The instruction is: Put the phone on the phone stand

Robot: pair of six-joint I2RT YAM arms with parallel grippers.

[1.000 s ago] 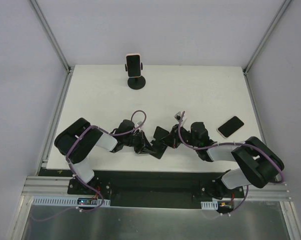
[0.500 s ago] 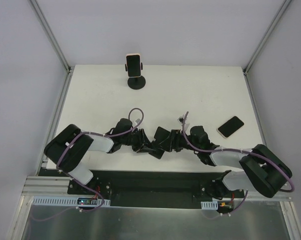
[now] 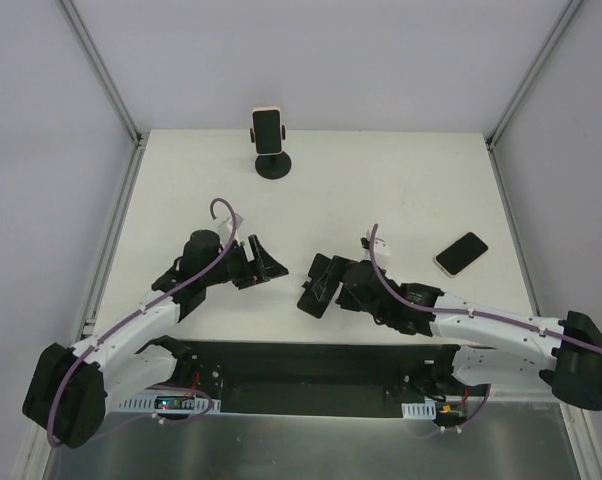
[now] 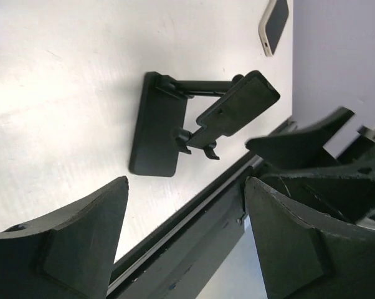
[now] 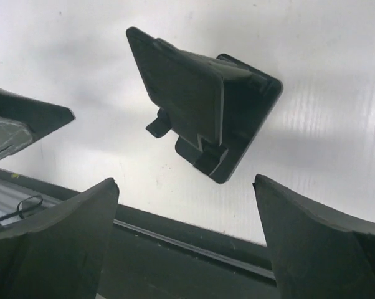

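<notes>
The phone [image 3: 462,253] lies flat with its dark screen up on the white table [image 3: 401,190], at the right; its end shows in the left wrist view [image 4: 275,25]. The black phone stand [image 3: 324,268] sits near the front edge, with a flat base and a tilted cradle plate [image 4: 159,131] [image 5: 200,99]. My left gripper [image 3: 264,263] [image 4: 186,187] is open and empty, a little left of the stand. On the stand's right, my right gripper [image 3: 341,288] [image 5: 185,180] is wide open and empty, close to it but not touching.
A second black stand [image 3: 273,165] at the back of the table holds another phone [image 3: 268,128] upright. The dark front rail [image 5: 194,249] runs just below both grippers. Metal frame posts [image 3: 106,75] rise at the back corners.
Both grippers went from shut to open. The left gripper drew back to the left, away from the stand, and both arms stretched out. The stand and the phone stayed put.
</notes>
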